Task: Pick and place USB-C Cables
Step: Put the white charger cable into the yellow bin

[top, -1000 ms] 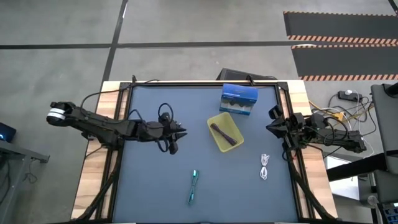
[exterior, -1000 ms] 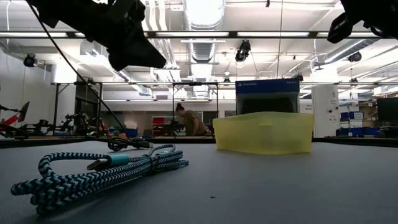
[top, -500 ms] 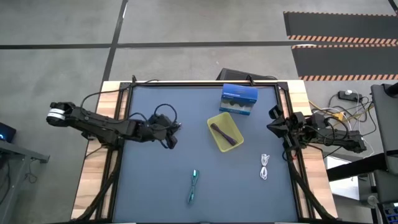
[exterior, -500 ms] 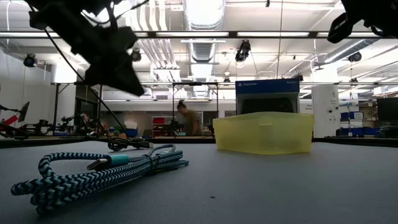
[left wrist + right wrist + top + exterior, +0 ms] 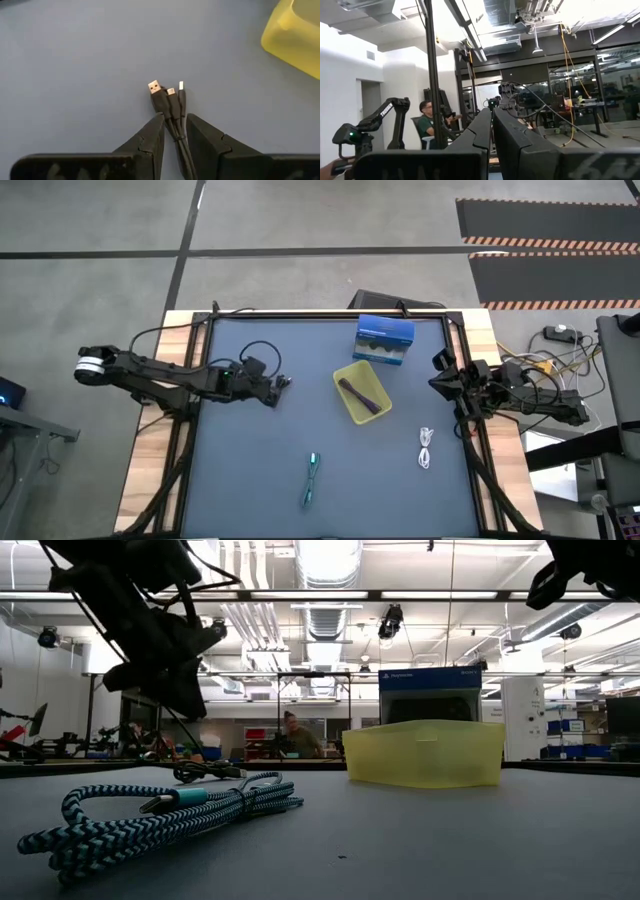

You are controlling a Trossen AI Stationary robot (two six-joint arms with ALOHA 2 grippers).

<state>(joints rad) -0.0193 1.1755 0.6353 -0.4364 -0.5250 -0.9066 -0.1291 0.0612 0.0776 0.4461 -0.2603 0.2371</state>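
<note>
Lower your left tool to the black cable [image 5: 172, 107] and pinch it, then steer toward three o'clock and release over the yellow bin [image 5: 362, 392]; right tool [image 5: 491, 131] waits, pressed together.

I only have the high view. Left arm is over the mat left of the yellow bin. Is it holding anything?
Observer: No. The left wrist view shows the left pincer part open above the black cable, three plugs lying on the mat past the fingertips.
Operator: Is it off the table?
Observer: The low view shows the pincer well above the surface.
Operator: Right arm?
Observer: The right pincer is shut and empty, aimed out into the room rather than at the table.
Operator: Bin height?
Observer: In the low view the yellow bin has low translucent walls.
</note>
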